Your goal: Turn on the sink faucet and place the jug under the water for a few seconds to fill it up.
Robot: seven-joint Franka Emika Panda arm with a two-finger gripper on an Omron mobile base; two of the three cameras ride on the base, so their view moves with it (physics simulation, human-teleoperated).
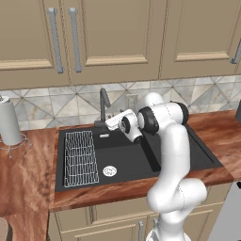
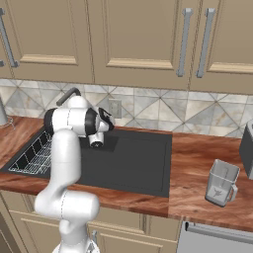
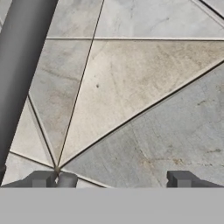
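Note:
The dark grey sink faucet rises at the back edge of the black sink; its spout shows above my arm. My gripper is level with the faucet's base, just right of it, and points at the tiled wall. In the hand view the faucet pipe runs up the left side. The gripper is open, with a short grey rod between its fingertips. The transparent jug stands upright on the wooden counter, far right of the sink. The water is out of view.
A wire rack lies in the sink's left part, with the silver drain beside it. A white paper-towel roll stands on the left counter. A grey appliance is at the right edge near the jug. Wall cabinets hang overhead.

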